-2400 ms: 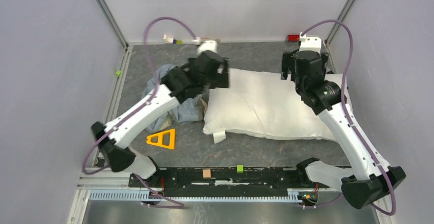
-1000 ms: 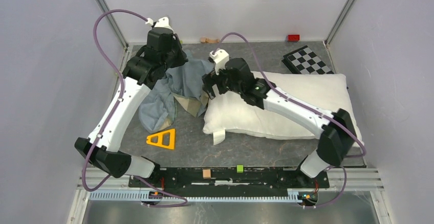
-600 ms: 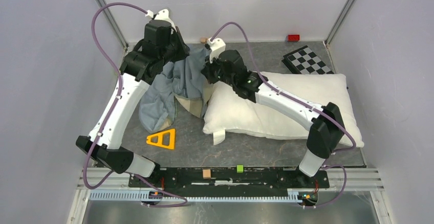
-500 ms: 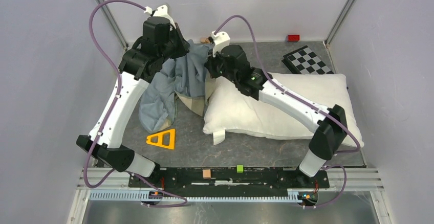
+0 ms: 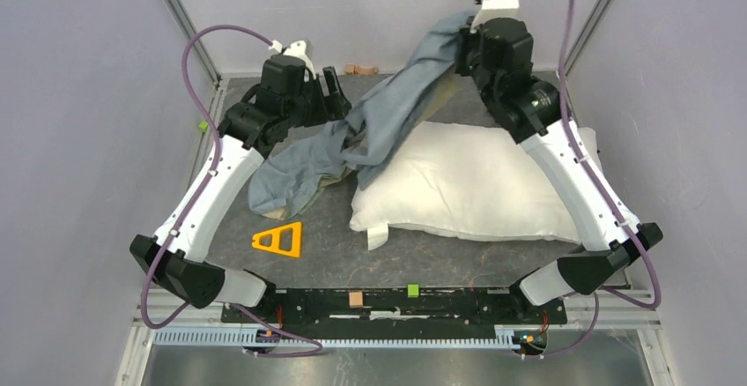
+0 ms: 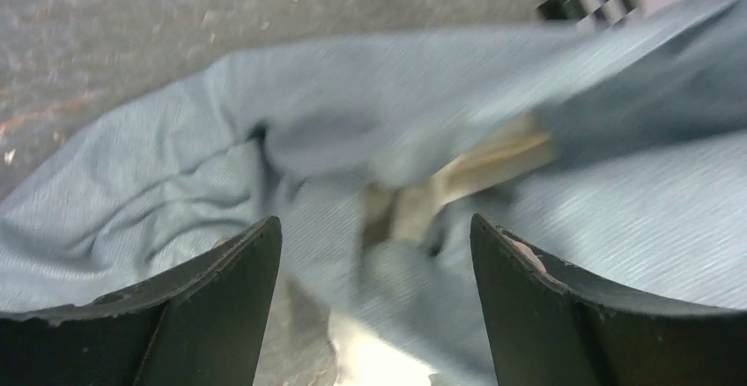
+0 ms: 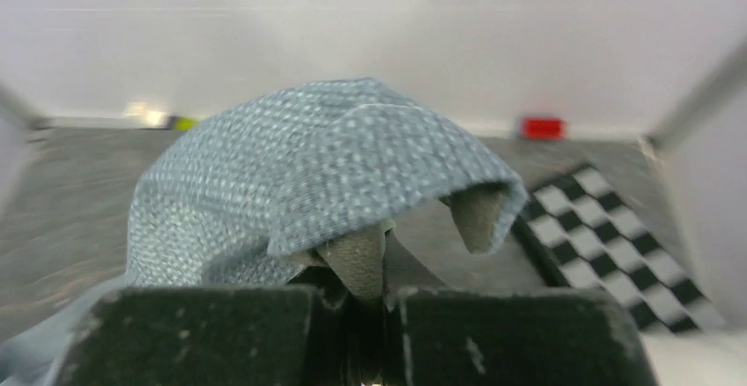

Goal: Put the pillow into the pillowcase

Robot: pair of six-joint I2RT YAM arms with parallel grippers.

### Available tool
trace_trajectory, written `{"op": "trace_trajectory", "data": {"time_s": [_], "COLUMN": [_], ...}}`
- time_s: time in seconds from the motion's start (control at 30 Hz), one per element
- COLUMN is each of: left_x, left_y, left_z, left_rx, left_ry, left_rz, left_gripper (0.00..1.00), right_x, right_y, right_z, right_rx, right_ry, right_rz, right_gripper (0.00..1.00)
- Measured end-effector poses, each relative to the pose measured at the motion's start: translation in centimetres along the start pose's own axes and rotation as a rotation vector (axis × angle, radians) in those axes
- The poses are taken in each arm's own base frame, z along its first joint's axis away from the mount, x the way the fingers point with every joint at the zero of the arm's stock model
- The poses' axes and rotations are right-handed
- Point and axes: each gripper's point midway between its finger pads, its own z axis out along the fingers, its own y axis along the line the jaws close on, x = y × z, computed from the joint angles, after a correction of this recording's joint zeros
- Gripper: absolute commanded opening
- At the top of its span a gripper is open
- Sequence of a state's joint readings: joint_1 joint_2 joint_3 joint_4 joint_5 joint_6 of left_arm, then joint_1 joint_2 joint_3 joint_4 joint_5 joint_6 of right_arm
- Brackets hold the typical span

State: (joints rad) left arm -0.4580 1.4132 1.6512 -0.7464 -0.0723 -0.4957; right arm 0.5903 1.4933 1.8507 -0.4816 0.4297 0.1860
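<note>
The white pillow (image 5: 467,183) lies flat on the grey mat at centre right. The blue-grey pillowcase (image 5: 388,113) stretches from a heap on the mat at the left, over the pillow's left end, up to my right gripper (image 5: 464,47). That gripper is raised at the back and shut on a fold of the cloth; in the right wrist view, the pillowcase (image 7: 308,166) drapes over the shut right gripper (image 7: 374,293). My left gripper (image 5: 337,95) is open beside the cloth. In its wrist view the left gripper (image 6: 374,220) has nothing between its fingers, with the pillowcase (image 6: 352,139) below.
An orange triangle (image 5: 278,240) lies on the mat left of the pillow. A black-and-white checkered board (image 7: 608,227) and a red block (image 7: 542,128) sit at the back right. A small wooden piece (image 5: 359,70) lies by the back wall.
My right gripper shut on the pillowcase and carried it up and to the back right, stretching the cloth. My left gripper let go of the cloth and opened.
</note>
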Motion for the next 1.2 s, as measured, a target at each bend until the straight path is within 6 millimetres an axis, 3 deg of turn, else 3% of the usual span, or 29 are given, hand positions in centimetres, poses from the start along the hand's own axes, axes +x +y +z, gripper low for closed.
{"op": "trace_trajectory", "data": {"time_s": [0.07,0.13,0.27,0.3,0.37,0.43,0.57,0.7,0.77,0.87,1.0,1.1,1.2], "left_x": [2.3,4.3,8.7,9.7,11.2,12.2,13.3,14.4,14.9,15.2,15.8,16.6,17.7], "left_y": [1.4,2.5,5.0,5.5,6.3,6.9,9.0,13.8,16.1,18.4,20.6,21.8,23.0], "left_z": [0.4,0.8,1.9,2.1,2.3,2.5,2.8,2.0,1.3,0.5,0.1,0.2,1.3], "left_rx": [-0.034,-0.064,-0.135,-0.15,-0.173,-0.187,-0.256,-0.383,-0.449,-0.526,-0.623,-0.684,-0.748], "left_ry": [0.048,0.092,0.188,0.208,0.244,0.263,0.269,0.255,0.238,0.202,0.172,0.169,0.191], "left_rz": [0.003,0.003,-0.004,-0.007,-0.012,-0.011,-0.051,-0.18,-0.248,-0.328,-0.408,-0.448,-0.474], "left_gripper": [0.85,0.85,0.86,0.86,0.87,0.9,0.91,0.92,0.92,0.92,0.92,0.93,0.93], "right_x": [1.3,3.5,10.0,12.0,15.0,16.9,16.0,12.4,10.8,10.5,14.0,18.1,22.1], "right_y": [-4.3,-7.2,-10.4,-10.9,-11.7,-12.1,-11.5,-7.5,-3.8,1.9,8.4,13.1,16.5], "right_z": [1.2,2.2,2.8,2.7,2.2,1.5,-0.2,-3.1,-4.6,-6.2,-7.3,-7.9,-8.8], "right_rx": [0.115,0.197,0.284,0.296,0.311,0.317,0.299,0.195,0.081,-0.107,-0.293,-0.408,-0.493], "right_ry": [0.045,0.106,0.255,0.3,0.369,0.424,0.402,0.288,0.225,0.174,0.215,0.281,0.344], "right_rz": [-0.012,-0.029,-0.074,-0.089,-0.112,-0.13,-0.145,-0.161,-0.169,-0.183,-0.261,-0.363,-0.452], "right_gripper": [0.0,0.01,0.13,0.23,0.53,0.73,0.83,0.83,0.83,0.79,0.76,0.75,0.76]}}
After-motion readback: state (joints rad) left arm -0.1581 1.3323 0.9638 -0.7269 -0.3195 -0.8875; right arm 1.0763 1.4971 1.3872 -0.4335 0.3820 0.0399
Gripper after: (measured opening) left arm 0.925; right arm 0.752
